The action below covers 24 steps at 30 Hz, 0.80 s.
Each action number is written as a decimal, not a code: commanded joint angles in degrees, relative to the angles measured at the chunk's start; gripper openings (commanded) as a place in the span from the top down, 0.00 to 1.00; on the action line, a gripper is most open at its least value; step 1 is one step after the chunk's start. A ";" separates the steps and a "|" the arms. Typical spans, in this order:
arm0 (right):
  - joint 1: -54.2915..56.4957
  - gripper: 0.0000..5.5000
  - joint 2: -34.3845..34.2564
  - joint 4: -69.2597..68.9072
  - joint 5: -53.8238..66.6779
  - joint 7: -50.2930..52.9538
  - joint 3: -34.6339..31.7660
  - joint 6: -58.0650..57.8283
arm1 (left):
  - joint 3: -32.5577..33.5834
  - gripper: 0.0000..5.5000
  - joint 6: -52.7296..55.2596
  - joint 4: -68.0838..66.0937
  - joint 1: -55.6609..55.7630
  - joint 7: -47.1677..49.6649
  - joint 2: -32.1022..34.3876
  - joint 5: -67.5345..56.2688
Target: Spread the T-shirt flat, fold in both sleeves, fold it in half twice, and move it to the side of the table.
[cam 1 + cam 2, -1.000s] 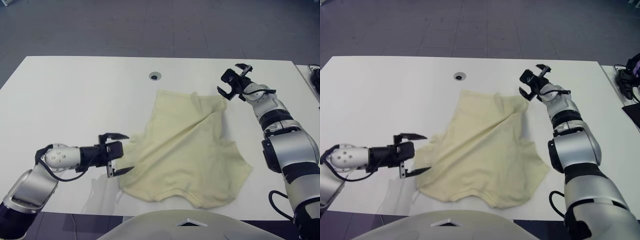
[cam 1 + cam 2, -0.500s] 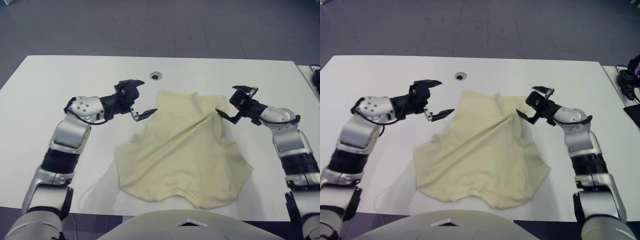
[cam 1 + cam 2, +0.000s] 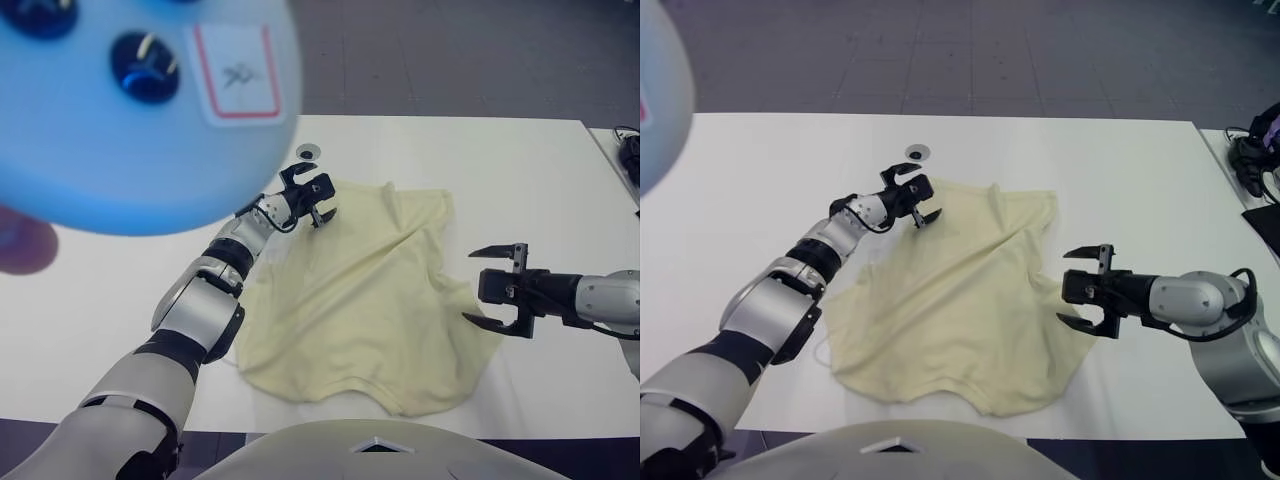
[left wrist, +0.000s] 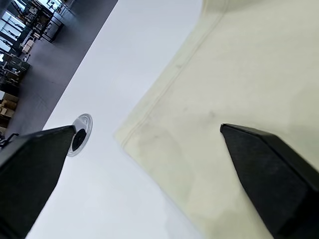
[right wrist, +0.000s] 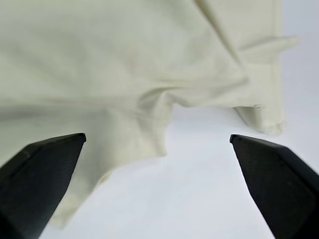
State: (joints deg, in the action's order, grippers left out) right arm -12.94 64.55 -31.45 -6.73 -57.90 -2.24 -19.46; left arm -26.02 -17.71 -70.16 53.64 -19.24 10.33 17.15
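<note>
T-shirt [image 3: 370, 300] is pale yellow and sits rumpled around the middle of the white table [image 3: 520, 170], not flat at all: a long crease runs diagonally from the far right corner down across it, and the near hem is wavy and close to the table's front edge. The left gripper [image 3: 314, 194] is out at the far left corner of the cloth, just beside the little round cable hole [image 3: 308, 152] in the tabletop. Its jaws are spread wide, and in the left wrist view the hemmed corner lies between them with nothing pinched. Can't really tell if the tips touch the fabric. The right gripper [image 3: 470, 286] is at the right edge of the T-shirt, about halfway along that side, jaws also gaping and holding nothing, with a folded bit of the edge between them in its wrist view. A blurry blue round thing [image 3: 130, 110] sits right up against the head camera, covering the far left of the table.
</note>
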 commanded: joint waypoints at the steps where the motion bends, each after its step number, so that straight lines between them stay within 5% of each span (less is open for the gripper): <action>1: -1.72 0.02 2.19 0.57 -2.77 -0.12 -0.18 1.55 | -0.93 0.02 0.93 -5.01 -0.04 2.44 1.72 4.40; 15: 8.56 0.02 -2.21 -2.27 7.80 -1.68 -2.35 -17.29 | 2.76 0.02 5.16 -7.48 2.51 6.35 6.04 6.57; 19: 17.82 0.02 -7.80 -2.68 13.46 2.93 -4.62 -26.35 | 4.83 0.02 2.46 -6.67 5.41 6.29 6.98 5.63; 24: 14.53 0.02 -17.61 -5.12 18.49 11.08 -11.03 -36.32 | 8.43 0.02 -7.99 -3.00 8.60 3.33 12.39 3.58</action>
State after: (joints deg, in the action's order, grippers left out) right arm 3.92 49.91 -35.18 10.23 -49.19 -10.69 -52.71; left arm -19.38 -21.29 -75.38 59.88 -13.77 20.00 22.23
